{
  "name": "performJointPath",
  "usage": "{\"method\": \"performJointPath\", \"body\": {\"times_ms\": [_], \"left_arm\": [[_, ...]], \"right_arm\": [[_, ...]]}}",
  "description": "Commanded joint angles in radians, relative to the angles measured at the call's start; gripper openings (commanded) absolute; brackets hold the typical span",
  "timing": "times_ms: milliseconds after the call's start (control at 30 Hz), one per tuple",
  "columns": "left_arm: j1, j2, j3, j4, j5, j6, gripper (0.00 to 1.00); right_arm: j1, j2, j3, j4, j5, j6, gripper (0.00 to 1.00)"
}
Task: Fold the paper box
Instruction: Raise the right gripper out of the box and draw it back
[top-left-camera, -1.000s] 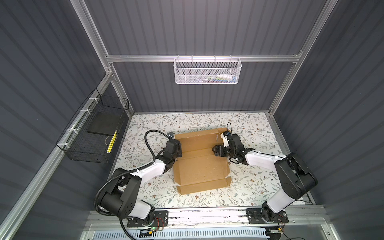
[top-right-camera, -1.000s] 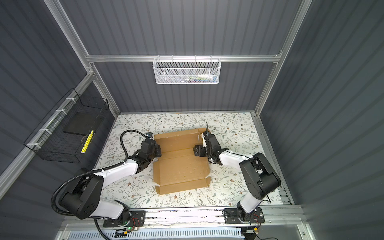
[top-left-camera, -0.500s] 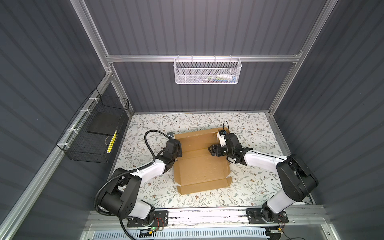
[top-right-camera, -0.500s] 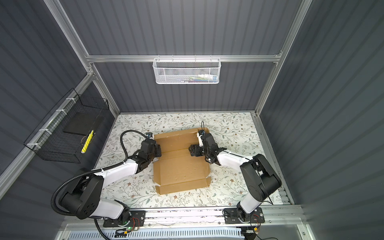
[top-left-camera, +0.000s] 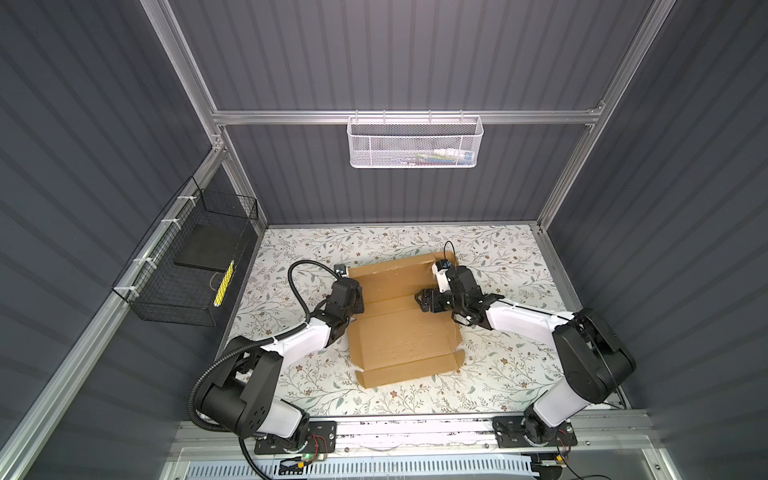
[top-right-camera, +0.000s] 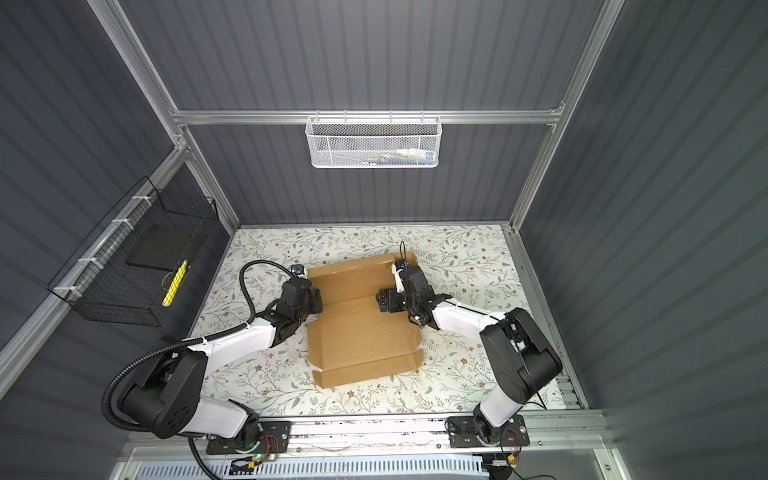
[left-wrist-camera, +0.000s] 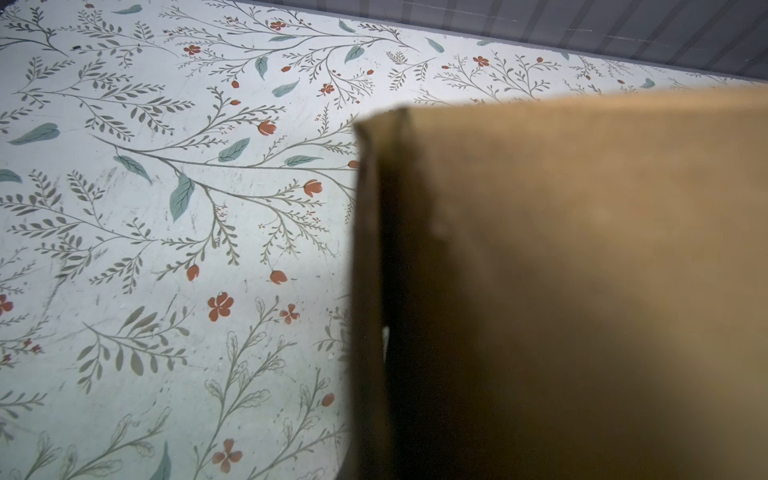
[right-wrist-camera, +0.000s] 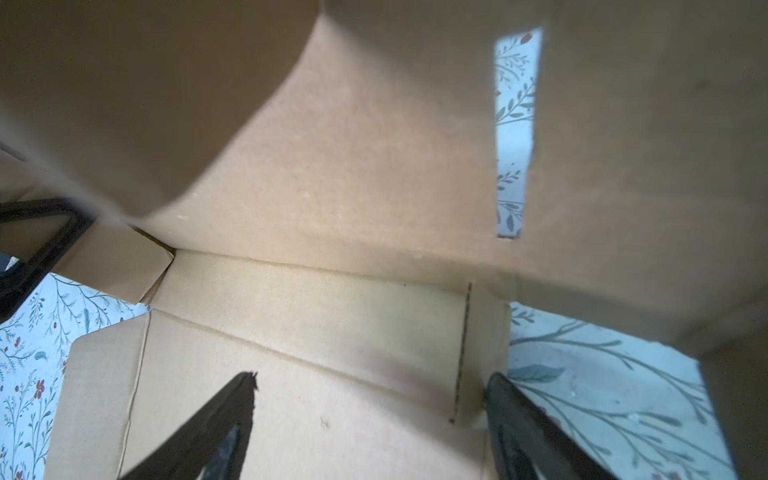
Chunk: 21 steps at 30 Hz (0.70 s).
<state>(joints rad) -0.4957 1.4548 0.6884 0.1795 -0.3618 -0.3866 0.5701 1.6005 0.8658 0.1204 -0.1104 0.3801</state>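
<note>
**Paper box open mid-table; left gripper clenched at its left edge, right gripper spread over its right side**

The paper box (top-left-camera: 399, 332) lies unfolded near the middle of the floral table (top-left-camera: 498, 374), turned slightly. At the near end its front flap lies flat on the table, with a small tab at each corner. Behind that is the main panel, and the side wall on its right is lifted a little.

The left gripper (top-left-camera: 353, 309) sits at the box's left edge, about halfway along, and is clenched tight. The left wrist view is half filled by blurred cardboard standing close to the lens. The fingertips are hidden, so I can't tell whether it actually pinches the flap.

The right gripper (top-left-camera: 427, 300) reaches in from the right over the crease band between the main panel and the far panel. Its jaws are spread wide and grasp nothing. In the right wrist view the fingers (right-wrist-camera: 220, 415) are well apart, one over the panel and the other at the box's right edge beside a slit. Whether they touch the box is unclear.

The far panel probably tilts up off the table.

On the left wall a black wire basket (top-left-camera: 183, 291) holds a black slab (top-left-camera: 203, 249) and a yellow strip (top-left-camera: 223, 282). A white mesh basket (top-left-camera: 415, 143) hangs on the far rail.
</note>
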Motion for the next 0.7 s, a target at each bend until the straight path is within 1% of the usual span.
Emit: {"method": "performJointPath", "body": {"times_ms": [0,200,333,467,533,667], "left_arm": [[0.000,-0.024,0.008,0.017,0.012,-0.011,0.00],[0.003,-0.029,0.005,0.015,0.011,-0.012,0.00],[0.006,-0.033,0.003,0.014,0.014,-0.012,0.00],[0.014,-0.036,0.005,0.007,0.024,-0.012,0.00],[0.016,-0.035,0.007,0.003,0.027,-0.014,0.00],[0.020,-0.040,0.003,0.003,0.027,-0.017,0.00]], "right_arm": [[0.007,-0.072,-0.026,-0.035,0.035,-0.029,0.87],[0.004,-0.172,-0.060,-0.105,0.094,-0.055,0.87],[0.002,-0.230,-0.069,-0.164,0.174,-0.064,0.85],[-0.017,-0.272,-0.067,-0.219,0.244,-0.064,0.79],[-0.032,-0.283,-0.063,-0.233,0.256,-0.066,0.77],[-0.053,-0.274,-0.049,-0.238,0.244,-0.079,0.74]]}}
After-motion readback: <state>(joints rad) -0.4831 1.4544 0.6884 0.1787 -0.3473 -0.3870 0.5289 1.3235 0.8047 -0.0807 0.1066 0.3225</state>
